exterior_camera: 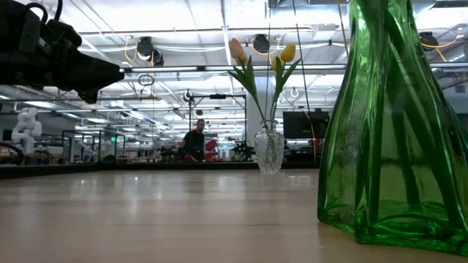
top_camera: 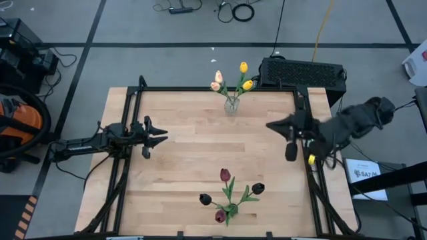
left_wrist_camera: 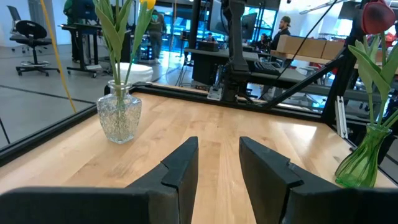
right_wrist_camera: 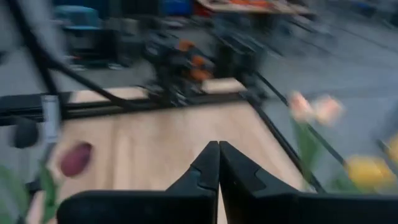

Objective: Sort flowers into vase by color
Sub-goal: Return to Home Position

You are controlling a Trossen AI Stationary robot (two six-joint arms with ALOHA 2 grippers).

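The far vase (top_camera: pixel 231 105), holding four tulips (top_camera: pixel 243 67), stands at the bench's (top_camera: pixel 180 147) back edge. The near vase (top_camera: pixel 230 213) (holding four more tulips (top_camera: pixel 225 175)) stands at its front edge.

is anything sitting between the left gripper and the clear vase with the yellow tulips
Nothing visible. Only bare table lies between the open left gripper and the clear vase. The green vase stands off to one side, and the right gripper is shut near the table's right edge.
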